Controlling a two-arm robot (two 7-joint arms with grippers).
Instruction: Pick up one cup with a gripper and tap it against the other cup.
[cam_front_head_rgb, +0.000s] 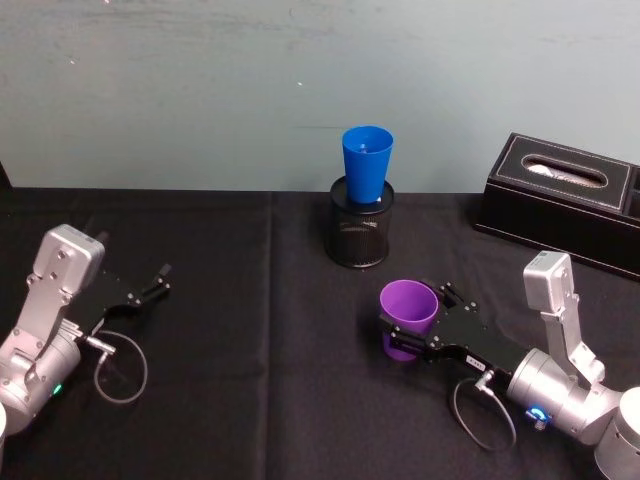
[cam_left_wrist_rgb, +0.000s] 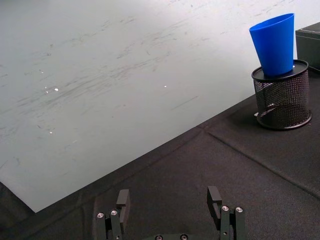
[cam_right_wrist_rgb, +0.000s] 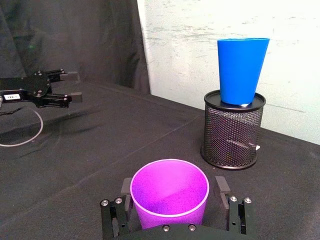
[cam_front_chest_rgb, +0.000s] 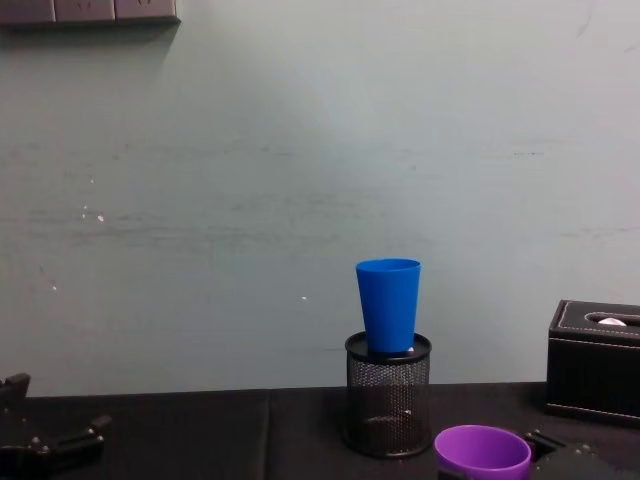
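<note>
Standing upright on the black worktop (cam_front_head_rgb: 250, 330), the purple cup (cam_front_head_rgb: 408, 318) is bracketed by the right tool (cam_front_head_rgb: 418, 322), one finger at each side of its wall. In the right wrist view the fingers (cam_right_wrist_rgb: 221, 186) are seen just beside the cup; whether they already press it cannot be told, and the cup seems not yet lifted. The grip is placed at the upper to middle part of the wall, probably so that the wide rim stays free for the tap. The blue cup (cam_front_head_rgb: 366, 166) is seated on the flat top of a black mesh pen holder (cam_front_head_rgb: 360, 235), well behind the purple one, so it is raised above the worktop and a lift will be needed before contact. The left tool (cam_front_head_rgb: 150, 285) is parked at the left side, released, with nothing between its fingers. A black tissue box (cam_front_head_rgb: 560, 200) is set at the right rear.
</note>
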